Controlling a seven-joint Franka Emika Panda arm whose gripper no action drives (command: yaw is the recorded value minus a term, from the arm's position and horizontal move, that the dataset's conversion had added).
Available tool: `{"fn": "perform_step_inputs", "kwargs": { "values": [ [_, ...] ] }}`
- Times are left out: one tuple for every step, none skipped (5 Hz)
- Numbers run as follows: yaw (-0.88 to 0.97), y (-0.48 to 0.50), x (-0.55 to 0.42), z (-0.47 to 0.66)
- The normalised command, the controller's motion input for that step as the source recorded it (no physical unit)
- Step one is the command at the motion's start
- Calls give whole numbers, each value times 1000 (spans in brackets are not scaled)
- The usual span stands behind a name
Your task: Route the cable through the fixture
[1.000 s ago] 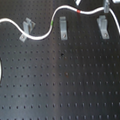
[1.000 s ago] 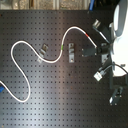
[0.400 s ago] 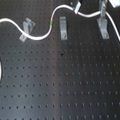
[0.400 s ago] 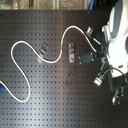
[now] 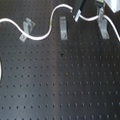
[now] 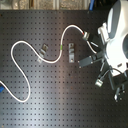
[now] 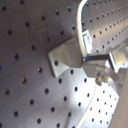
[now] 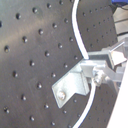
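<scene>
The white cable (image 5: 9, 20) snakes across the black perforated board. It passes the left fixture (image 5: 27, 28), dips, then climbs past its green band (image 5: 53, 24) to my gripper (image 5: 76, 16). The gripper hovers just above and beside the middle fixture (image 5: 63, 30), apparently shut on the cable. In the second exterior view the cable (image 6: 75, 27) arcs over the middle fixture (image 6: 72, 52) to the gripper (image 6: 89, 37). In both wrist views the cable (image 7: 82, 30) (image 8: 77, 30) runs close by a metal bracket (image 7: 65, 55) (image 8: 75, 85). A red band is faintly visible by the gripper.
A third fixture (image 5: 103, 25) stands at the first exterior view's right, under the white arm body (image 6: 117, 35). The left fixture (image 6: 44, 50) has the cable beside it. A blue piece (image 6: 2, 91) lies at the cable's far end.
The arm has come further into both exterior views. The gripper has dropped lower toward the board, bringing the held part of the cable with it.
</scene>
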Motion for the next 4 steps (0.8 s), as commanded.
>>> {"fn": "perform_step_inputs", "kwargs": {
  "values": [
    [6, 47, -299, 87],
    [0, 10, -217, 265],
    [0, 31, -216, 374],
    [0, -81, -386, 580]
  ]
}}
